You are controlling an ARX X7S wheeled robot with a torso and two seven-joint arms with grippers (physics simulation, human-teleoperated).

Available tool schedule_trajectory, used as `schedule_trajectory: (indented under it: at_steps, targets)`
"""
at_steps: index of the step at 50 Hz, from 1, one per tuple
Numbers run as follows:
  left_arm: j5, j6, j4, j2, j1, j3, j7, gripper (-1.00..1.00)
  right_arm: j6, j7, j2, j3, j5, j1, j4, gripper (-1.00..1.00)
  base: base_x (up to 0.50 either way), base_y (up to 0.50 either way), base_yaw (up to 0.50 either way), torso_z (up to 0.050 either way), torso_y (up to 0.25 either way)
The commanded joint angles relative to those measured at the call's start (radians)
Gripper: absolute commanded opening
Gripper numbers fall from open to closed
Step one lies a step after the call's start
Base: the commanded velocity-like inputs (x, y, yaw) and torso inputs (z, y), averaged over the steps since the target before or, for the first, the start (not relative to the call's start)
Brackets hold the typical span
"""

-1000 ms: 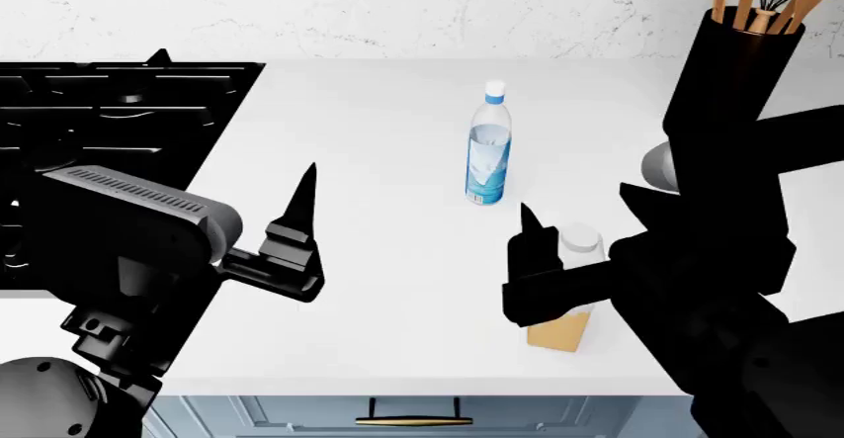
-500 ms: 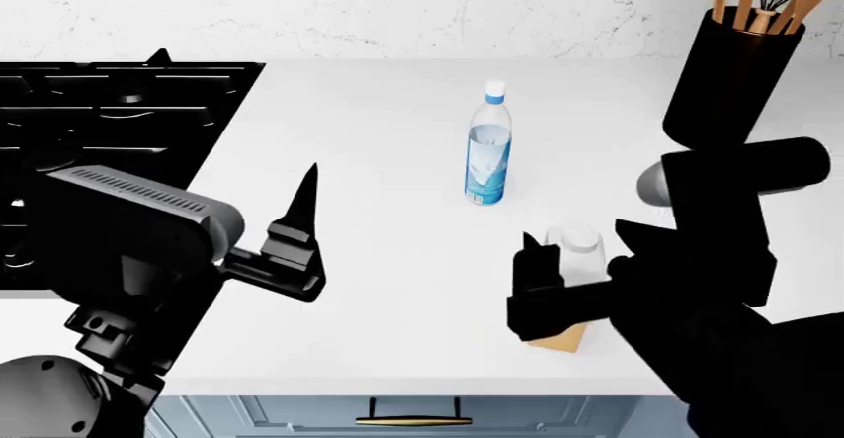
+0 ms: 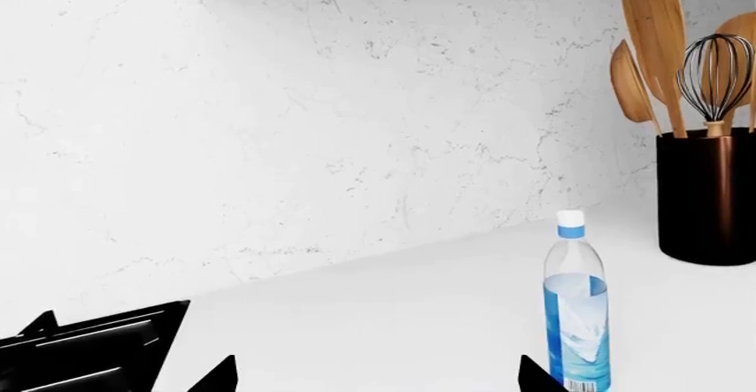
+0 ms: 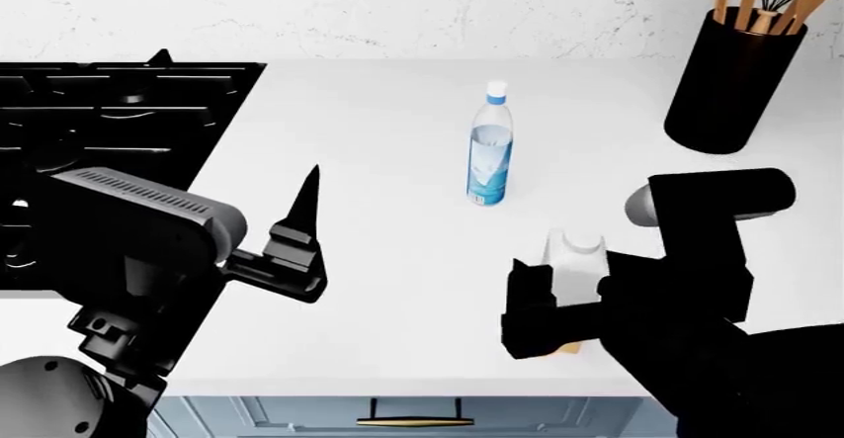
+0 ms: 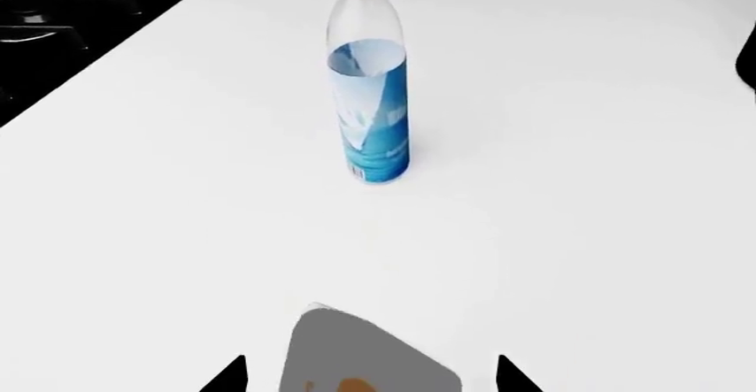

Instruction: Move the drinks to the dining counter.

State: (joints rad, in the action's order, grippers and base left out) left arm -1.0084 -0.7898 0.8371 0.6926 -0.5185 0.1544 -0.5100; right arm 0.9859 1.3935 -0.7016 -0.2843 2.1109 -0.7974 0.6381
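We see the water bottle (image 4: 488, 146) standing upright on the white bench (image 4: 382, 260), out in the open toward the far side, well right of the stove (image 4: 106, 112) and left of the utensil holder (image 4: 732, 77). Nearer to us and a little right of it, the carton (image 4: 574, 260) sits by the bench's near edge. Our right gripper (image 4: 560, 309) has its fingers spread on either side of the carton, though we cannot tell whether they touch it. Our left gripper (image 4: 296, 245) hovers over bare bench near the stove, fingers spread, holding nothing.
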Motion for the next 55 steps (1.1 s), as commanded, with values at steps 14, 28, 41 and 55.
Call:
schedule_trajectory:
  at_steps: [14,28,41,55]
  targets:
    - [0.0,0.007,-0.006,0.001,-0.003,0.008,-0.001,1.0,0.001,-0.021,-0.023,-0.034,-0.001,0.018,-0.011,-1.0,0.0,0.0,0.0,0.0,0.001]
    - [0.002,0.015,-0.004,0.003,0.006,0.01,-0.004,1.0,-0.02,-0.029,-0.021,-0.008,-0.01,-0.025,0.035,-1.0,0.0,-0.01,0.0,0.0,0.001]
    - [0.027,0.026,-0.032,-0.017,-0.01,0.039,0.016,1.0,-0.057,-0.019,0.001,0.054,-0.036,-0.133,0.135,-1.0,0.0,0.0,0.0,0.0,0.002]
    - [0.114,0.009,-0.251,-0.145,-0.24,0.187,0.139,1.0,-0.063,-0.047,0.025,0.058,-0.067,-0.159,0.142,-1.0,0.0,0.0,0.0,0.0,0.0]
